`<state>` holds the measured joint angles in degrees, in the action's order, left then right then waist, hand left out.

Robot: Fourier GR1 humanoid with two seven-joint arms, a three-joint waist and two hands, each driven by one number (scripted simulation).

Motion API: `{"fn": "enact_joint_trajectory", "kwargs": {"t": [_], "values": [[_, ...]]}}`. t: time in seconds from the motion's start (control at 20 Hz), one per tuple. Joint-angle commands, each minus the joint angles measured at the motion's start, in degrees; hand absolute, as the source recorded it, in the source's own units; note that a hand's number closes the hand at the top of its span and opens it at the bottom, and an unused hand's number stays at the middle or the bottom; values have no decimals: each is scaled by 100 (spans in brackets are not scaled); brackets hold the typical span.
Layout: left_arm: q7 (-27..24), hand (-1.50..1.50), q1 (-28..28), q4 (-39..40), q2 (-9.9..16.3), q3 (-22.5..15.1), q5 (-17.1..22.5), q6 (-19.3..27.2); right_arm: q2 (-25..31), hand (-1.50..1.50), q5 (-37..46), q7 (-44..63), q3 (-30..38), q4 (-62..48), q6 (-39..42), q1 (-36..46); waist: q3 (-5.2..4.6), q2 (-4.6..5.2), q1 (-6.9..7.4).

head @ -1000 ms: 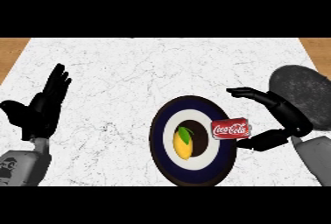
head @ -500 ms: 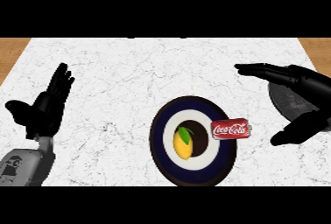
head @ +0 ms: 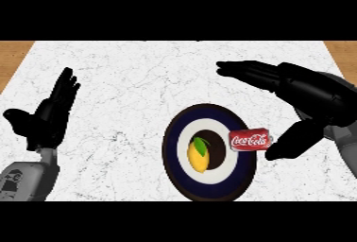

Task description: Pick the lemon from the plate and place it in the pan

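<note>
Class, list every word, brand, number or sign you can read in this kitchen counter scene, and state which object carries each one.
"Coca-Cola": white script on the red can, which lies on its side at the right rim of the plate.
Left forearm: a small dark mark shows on the grey cover, too small to read.
No other text is visible, on the lemon, the counter or either hand.

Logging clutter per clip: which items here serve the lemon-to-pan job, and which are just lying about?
Job: lemon; plate under it; right hand, open above the counter. The pan is only partly visible now.
Lying about: red soda can at the plate's right rim; left hand, resting open.
</note>
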<state>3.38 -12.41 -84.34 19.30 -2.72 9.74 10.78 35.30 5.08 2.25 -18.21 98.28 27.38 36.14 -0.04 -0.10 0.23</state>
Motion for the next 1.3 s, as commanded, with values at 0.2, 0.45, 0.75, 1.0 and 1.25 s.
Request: {"fn": "enact_joint_trajectory", "kwargs": {"t": [0.2, 0.45, 0.75, 1.0, 1.25], "values": [[50, 0, -75, 32, -81, 180, -87, -75, -598, -150, -36, 612, -435, 901, 555, -652, 4, -5, -43], [33, 0, 14, -29, -221, 195, -196, -119, -975, -150, 714, 745, -590, 426, 684, -508, 4, 7, 5], [-26, 0, 16, 18, -431, 186, -418, -170, -1561, -150, 1171, 1412, -580, 776, 768, -786, 4, 4, -20], [203, 0, -264, 47, -300, 387, -389, -326, -1864, -150, 1832, 1280, -582, 17, 703, -539, 4, 10, -1], [-53, 0, -90, 62, -503, 300, -652, -333, -1960, -150, 2040, 1002, -391, -277, 1113, -520, 4, 8, -10]]}}
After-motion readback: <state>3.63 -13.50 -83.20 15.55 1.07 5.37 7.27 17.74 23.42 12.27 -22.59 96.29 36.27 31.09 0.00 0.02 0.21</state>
